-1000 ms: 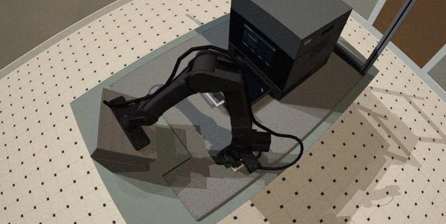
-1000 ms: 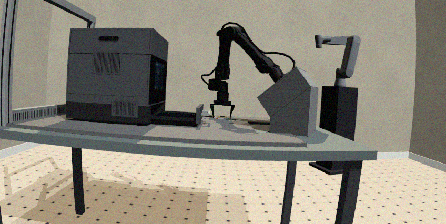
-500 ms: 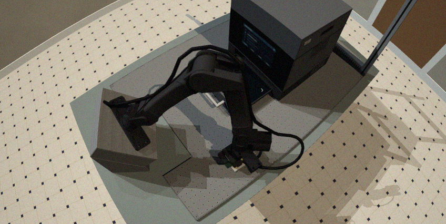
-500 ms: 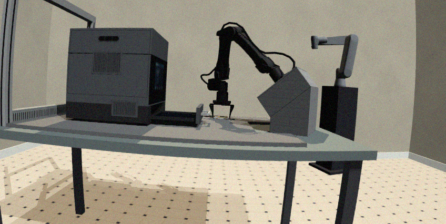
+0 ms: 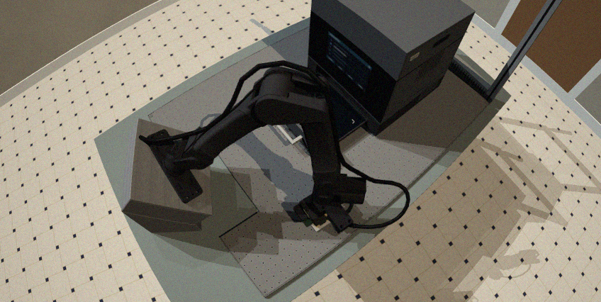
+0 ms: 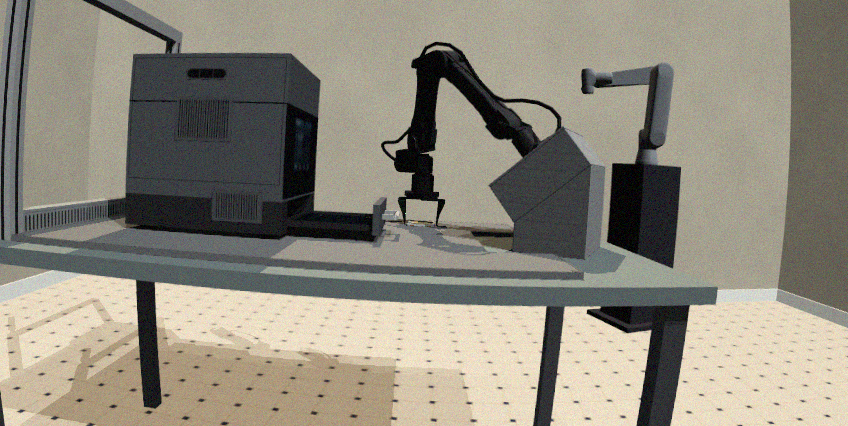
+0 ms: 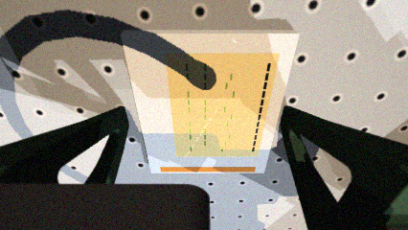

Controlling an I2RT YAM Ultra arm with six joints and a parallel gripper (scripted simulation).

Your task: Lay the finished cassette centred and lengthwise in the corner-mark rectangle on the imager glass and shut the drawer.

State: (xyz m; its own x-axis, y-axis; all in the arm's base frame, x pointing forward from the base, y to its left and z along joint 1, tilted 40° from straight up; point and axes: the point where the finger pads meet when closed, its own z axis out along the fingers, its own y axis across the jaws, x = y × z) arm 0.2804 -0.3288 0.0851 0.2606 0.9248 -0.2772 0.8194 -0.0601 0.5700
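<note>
The finished cassette (image 7: 208,103) is a pale flat plate with an amber gel window, dashed lanes and an orange stripe at its near edge. It lies flat on the perforated board. My gripper (image 7: 204,115) is open, low over it, with one dark finger on each side of the cassette and apart from it. In the top view the gripper (image 5: 321,217) hides most of the cassette (image 5: 317,225). The gel imager (image 5: 379,42) is a dark box at the back, its drawer (image 6: 336,222) pulled out toward the gripper (image 6: 421,213).
The arm's wedge-shaped base (image 6: 550,201) stands to the right in the exterior view. A second grey arm on a dark pedestal (image 6: 645,207) is at the table's far right. A metal frame (image 6: 17,94) stands behind the imager. A white-framed item (image 5: 288,134) lies by the drawer.
</note>
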